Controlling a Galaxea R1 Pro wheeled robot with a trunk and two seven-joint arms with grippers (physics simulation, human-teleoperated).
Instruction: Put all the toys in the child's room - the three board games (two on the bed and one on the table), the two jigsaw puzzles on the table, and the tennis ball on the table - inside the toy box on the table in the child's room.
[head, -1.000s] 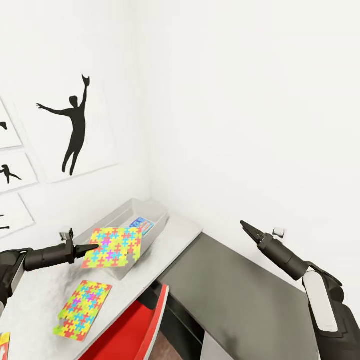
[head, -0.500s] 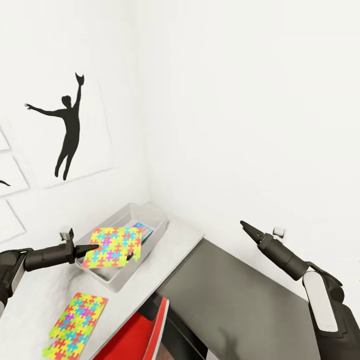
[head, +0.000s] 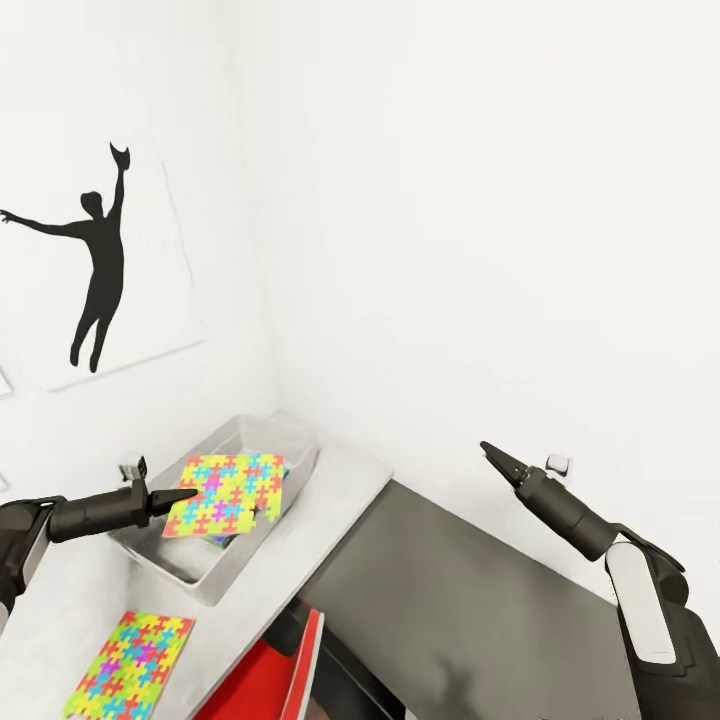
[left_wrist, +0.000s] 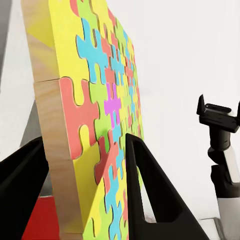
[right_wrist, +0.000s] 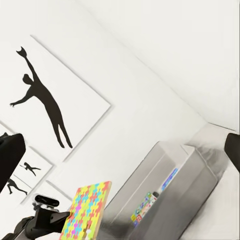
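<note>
Above the toy box, one jigsaw puzzle hangs roughly flat in the air, pinched at its near edge by the left gripper. In the left wrist view the two black fingers press on either side of the thin wooden-edged square, its face covered in yellow, blue, pink, green and red interlocking pieces. A second jigsaw puzzle lies flat on the pale grey mottled bench, nearer the robot and apart from the toy box. That makes two puzzles in sight, one held and one lying.

The toy box is a shallow light-grey bin with sloping sides, set on the far end of the bench close to the room's corner. In the right wrist view, the bin has one blue printed board game lying inside, and a second colourful flat item beside it that is too small to identify.

The right gripper hovers in the air over a lower dark-grey-topped desk, well apart from the toy box, its fingers parted and holding nothing.

A red chair stands below the bench edge. On the white wall hangs one large picture of a black leaping silhouette; the right wrist view shows three such silhouette figures.
</note>
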